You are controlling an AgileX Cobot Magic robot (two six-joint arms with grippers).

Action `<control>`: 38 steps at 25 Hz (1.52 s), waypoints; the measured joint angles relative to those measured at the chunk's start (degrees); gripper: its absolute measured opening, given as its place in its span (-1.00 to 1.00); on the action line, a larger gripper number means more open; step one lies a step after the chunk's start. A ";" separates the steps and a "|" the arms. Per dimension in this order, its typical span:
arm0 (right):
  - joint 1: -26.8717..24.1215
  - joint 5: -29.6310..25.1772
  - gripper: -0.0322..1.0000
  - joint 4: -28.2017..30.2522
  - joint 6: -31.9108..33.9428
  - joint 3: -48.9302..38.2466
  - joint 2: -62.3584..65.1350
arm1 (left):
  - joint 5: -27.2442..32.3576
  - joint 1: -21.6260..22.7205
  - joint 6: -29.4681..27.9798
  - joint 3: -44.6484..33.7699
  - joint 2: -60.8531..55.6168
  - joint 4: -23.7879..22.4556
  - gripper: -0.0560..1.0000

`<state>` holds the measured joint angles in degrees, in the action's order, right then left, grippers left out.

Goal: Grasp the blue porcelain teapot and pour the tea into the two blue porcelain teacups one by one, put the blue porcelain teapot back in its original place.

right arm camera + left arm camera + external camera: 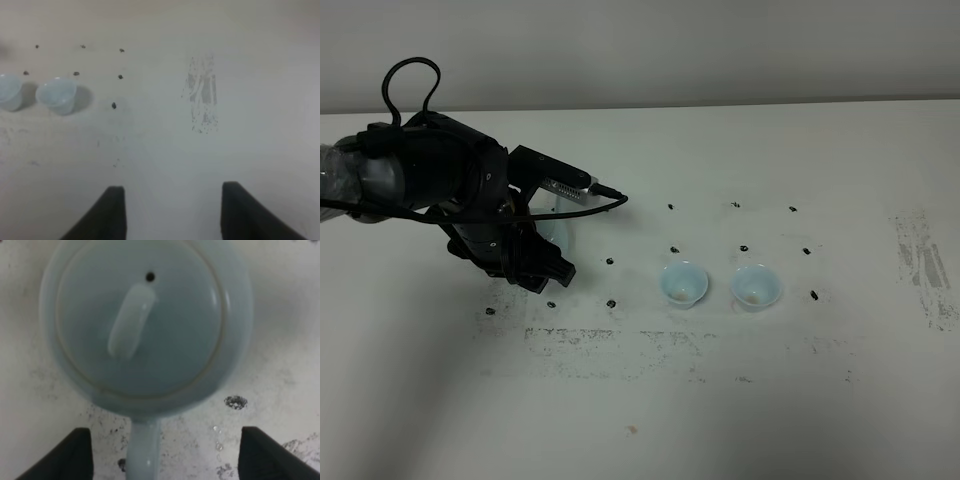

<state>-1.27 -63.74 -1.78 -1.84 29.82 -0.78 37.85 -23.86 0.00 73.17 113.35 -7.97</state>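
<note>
My left hand hangs open above the teapot, fingers flanking its handle; my right hand is open too.

Place: robot test lab.
Evidence: scuffed white counter marked with rows of black dots; bare pale wall.

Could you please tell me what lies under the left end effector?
The teapot, lid on, its handle between the open fingers; the lid hides its contents.
</note>
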 joint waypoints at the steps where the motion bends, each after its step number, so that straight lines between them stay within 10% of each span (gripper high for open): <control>1: 0.00 0.00 -0.13 0.00 0.00 0.00 0.00 | -0.11 0.00 0.00 0.00 0.00 0.00 0.22; 38: 0.00 0.00 -0.13 -0.09 0.00 0.00 0.00 | -2.46 0.60 -1.37 0.00 2.48 0.36 0.21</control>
<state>-1.27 -63.74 -1.86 -1.84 29.82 -0.78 35.39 -23.26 -1.37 73.17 115.83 -7.61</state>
